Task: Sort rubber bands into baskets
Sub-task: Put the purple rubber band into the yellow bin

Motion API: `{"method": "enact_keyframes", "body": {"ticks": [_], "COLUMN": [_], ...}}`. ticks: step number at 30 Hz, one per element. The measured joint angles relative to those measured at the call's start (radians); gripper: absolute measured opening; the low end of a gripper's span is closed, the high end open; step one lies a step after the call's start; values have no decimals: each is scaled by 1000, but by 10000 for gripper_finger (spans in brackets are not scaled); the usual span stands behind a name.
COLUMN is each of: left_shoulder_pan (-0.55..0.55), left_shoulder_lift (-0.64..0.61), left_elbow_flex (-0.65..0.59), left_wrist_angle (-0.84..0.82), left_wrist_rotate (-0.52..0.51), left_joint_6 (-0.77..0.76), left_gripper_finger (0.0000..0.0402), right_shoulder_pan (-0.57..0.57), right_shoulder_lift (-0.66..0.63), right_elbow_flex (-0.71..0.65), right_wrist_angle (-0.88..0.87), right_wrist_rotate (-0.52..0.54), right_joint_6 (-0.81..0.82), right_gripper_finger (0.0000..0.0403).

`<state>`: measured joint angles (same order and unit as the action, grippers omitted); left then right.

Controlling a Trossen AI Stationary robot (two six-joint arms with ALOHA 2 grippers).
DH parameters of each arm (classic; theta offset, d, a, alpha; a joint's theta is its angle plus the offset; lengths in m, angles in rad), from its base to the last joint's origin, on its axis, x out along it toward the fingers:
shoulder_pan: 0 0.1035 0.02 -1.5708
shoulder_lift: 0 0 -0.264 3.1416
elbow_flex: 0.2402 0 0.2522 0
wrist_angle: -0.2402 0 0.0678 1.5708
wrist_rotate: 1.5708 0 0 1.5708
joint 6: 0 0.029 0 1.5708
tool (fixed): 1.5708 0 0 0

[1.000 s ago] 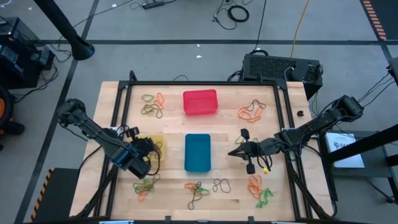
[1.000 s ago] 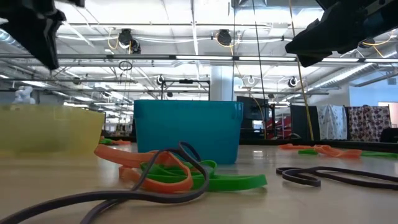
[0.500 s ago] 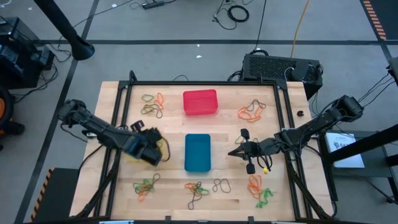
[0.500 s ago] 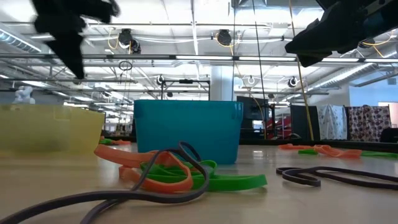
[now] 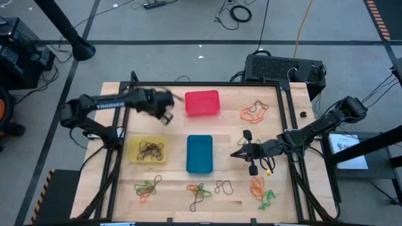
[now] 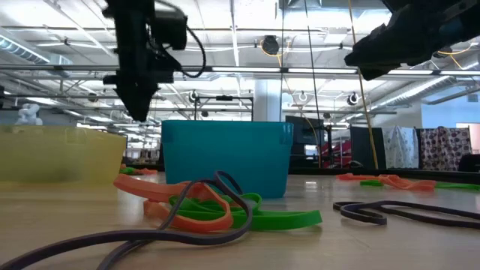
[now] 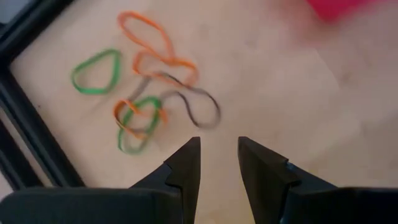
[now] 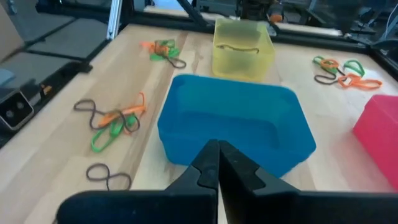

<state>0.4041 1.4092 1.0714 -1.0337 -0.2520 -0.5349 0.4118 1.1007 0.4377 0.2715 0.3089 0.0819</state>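
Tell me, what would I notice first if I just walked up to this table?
Probably the three bright baskets: a red one at the far middle, a blue one in the centre, and a yellow one to its left with dark rubber bands inside. Next, the left claw hangs open beside the red basket, over a tangle of orange, green and dark bands. The right claw waits shut, right of the blue basket.

Three baskets (image 5: 201, 103) on the table (image 5: 295, 188): one at the far edge, one in the centre (image 5: 200, 153), one left of it (image 5: 148, 149) holding rubber bands (image 5: 151, 150). Further bands lie near the corners and near edge.
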Motion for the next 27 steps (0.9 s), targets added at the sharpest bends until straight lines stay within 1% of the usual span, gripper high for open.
{"method": "enact_keyframes", "body": {"ticks": [4,7,10,13,18,23,27], "left_shoulder_pan": [117,148,152,152,153,153,153], "left_shoulder_lift": [40,100,176,251,342,377,382], "left_elbow_flex": [0,0,0,0,0,0,0], "left_wrist_angle": [62,106,150,165,153,163,165], "left_wrist_rotate": [82,145,200,204,226,228,225], "left_joint_6": [56,78,85,119,123,123,123], "left_gripper_finger": [115,115,115,115,115,115,115], "right_shoulder_pan": [0,0,0,0,0,0,0], "right_shoulder_lift": [0,0,0,0,0,0,0], "right_elbow_flex": [0,0,0,0,0,0,0], "right_wrist_angle": [-50,-92,-120,-126,-126,-126,-118], "right_wrist_rotate": [0,0,0,0,0,0,0], "right_joint_6": [0,5,10,11,10,-15,-16], "right_gripper_finger": [0,0,0,0,0,0,0]}}
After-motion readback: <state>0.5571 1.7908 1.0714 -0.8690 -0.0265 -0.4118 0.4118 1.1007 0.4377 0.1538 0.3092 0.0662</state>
